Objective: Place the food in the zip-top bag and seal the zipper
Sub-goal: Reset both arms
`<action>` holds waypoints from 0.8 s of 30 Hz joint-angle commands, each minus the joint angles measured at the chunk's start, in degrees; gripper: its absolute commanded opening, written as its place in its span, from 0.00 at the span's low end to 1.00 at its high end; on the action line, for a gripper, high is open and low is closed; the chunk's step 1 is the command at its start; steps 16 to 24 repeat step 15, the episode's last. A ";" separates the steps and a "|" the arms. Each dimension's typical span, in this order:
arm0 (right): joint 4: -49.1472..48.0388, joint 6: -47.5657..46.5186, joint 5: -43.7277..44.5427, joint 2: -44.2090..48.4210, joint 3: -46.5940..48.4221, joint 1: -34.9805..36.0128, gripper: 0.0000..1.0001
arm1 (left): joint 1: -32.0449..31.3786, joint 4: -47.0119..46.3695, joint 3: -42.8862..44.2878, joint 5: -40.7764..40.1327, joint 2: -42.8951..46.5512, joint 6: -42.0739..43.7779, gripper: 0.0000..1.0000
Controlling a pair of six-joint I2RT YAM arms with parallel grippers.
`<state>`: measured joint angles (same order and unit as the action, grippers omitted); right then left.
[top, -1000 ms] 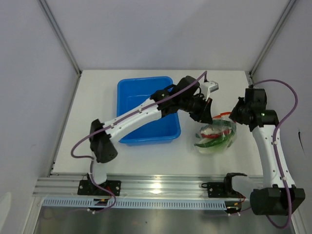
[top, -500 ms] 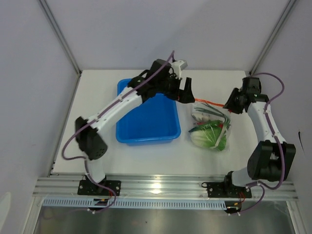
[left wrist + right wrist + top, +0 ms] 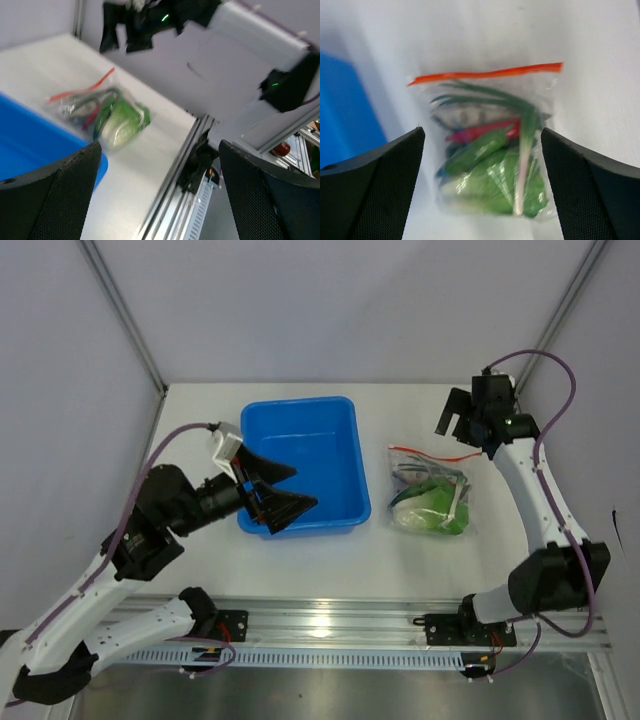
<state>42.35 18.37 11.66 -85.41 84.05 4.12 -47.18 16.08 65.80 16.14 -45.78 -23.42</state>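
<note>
The zip-top bag lies flat on the white table, right of the blue bin, and nothing holds it. Inside it is the food: a pale green cabbage, a red chili, green pods and a whitish stalk. The orange-red zipper runs straight along the bag's far edge. My right gripper hangs open above and behind the bag, in its own view looking down on it. Over the middle of the bin, my left gripper stands open and empty, well away from the bag.
The blue bin sits mid-table, left of the bag. An aluminium rail runs along the near edge with both arm bases on it. Grey walls with metal posts close the back and sides.
Both grippers have opened and let go of the bag. The left arm has swung back to the near left. The right gripper has lifted toward the back. The bag has settled flat.
</note>
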 commanded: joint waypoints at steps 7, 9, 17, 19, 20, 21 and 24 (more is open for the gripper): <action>2.75 11.24 -5.50 24.22 -14.58 24.48 0.99 | 0.24 3.61 -21.49 -9.19 12.98 -10.58 1.00; 3.61 16.15 -1.04 28.18 -17.68 29.69 0.99 | 0.24 2.30 -26.39 -9.55 14.74 -14.17 0.99; 1.19 22.33 8.37 36.87 -29.10 45.87 1.00 | 0.16 -9.62 -39.51 -9.02 25.20 -24.46 0.99; 1.19 22.33 8.37 36.87 -29.10 45.87 1.00 | 0.16 -9.62 -39.51 -9.02 25.20 -24.46 0.99; 1.19 22.33 8.37 36.87 -29.10 45.87 1.00 | 0.16 -9.62 -39.51 -9.02 25.20 -24.46 0.99; 1.19 22.33 8.37 36.87 -29.10 45.87 1.00 | 0.16 -9.62 -39.51 -9.02 25.20 -24.46 0.99; 1.19 22.33 8.37 36.87 -29.10 45.87 1.00 | 0.16 -9.62 -39.51 -9.02 25.20 -24.46 0.99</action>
